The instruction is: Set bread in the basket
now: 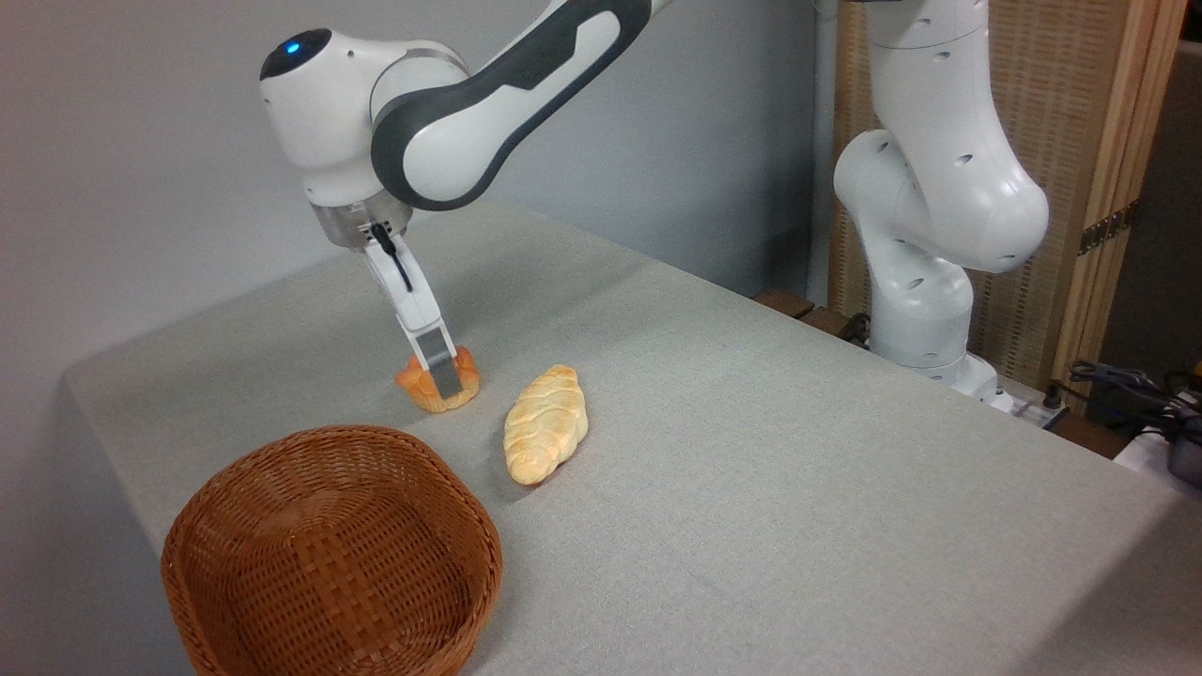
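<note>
The bread [439, 385] is orange and golden. The long loaf [545, 424] is pale yellow with a braided pattern. The basket [331, 554] is brown, woven in a criss-cross pattern. The surface [798, 469] is light grey. The arm [451, 103] is white with dark grey parts and a small blue light. The pincer [444, 376] is white with grey fingers [441, 368].

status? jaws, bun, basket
Gripper down at the bun, jaws astride it; closure unclear. Bun on the table, not lifted. Basket empty. Braided loaf beside the bun, off the path.
</note>
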Tool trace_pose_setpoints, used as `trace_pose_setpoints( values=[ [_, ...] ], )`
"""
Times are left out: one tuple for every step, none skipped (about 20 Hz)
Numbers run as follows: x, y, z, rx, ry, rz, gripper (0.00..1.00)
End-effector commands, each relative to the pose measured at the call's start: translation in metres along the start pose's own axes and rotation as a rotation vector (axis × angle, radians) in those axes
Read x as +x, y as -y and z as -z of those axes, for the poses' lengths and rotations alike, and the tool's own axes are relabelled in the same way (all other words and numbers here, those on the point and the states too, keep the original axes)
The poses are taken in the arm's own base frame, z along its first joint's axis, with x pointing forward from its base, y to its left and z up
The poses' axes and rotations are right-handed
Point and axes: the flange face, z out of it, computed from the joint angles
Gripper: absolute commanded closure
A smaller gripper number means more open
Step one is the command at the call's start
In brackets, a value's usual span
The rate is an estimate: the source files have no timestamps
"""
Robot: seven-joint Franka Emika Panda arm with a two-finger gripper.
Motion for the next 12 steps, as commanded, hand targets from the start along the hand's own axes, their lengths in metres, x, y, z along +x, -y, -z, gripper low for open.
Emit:
trace_pose_setpoints(
  values=[
    [0.0062, 0.0046, -0.0116, 0.030, 0.036, -0.006, 0.00],
    [0.0061, 0.0048, -0.0126, 0.028, 0.038, -0.006, 0.00],
    [0.0065, 0.0040, -0.0127, 0.028, 0.038, -0.006, 0.00],
    [0.0068, 0.0031, -0.0136, 0.026, 0.039, -0.007, 0.00],
    [0.0085, 0.0000, -0.0141, 0.027, 0.041, -0.013, 0.00],
    [0.0084, 0.0008, -0.0133, 0.028, 0.040, -0.012, 0.05],
    [0.0082, 0.0004, -0.0116, 0.031, 0.037, -0.012, 0.23],
    [0.0077, 0.0006, -0.0098, 0.032, 0.035, -0.010, 0.49],
    [0.0075, 0.0005, -0.0090, 0.035, 0.035, -0.016, 0.64],
    [0.0071, 0.0004, -0.0098, 0.034, 0.038, -0.016, 0.66],
    [0.0065, 0.0011, -0.0098, 0.033, 0.039, -0.015, 0.66],
    [0.0065, 0.0007, -0.0090, 0.033, 0.037, -0.013, 0.65]
  ],
)
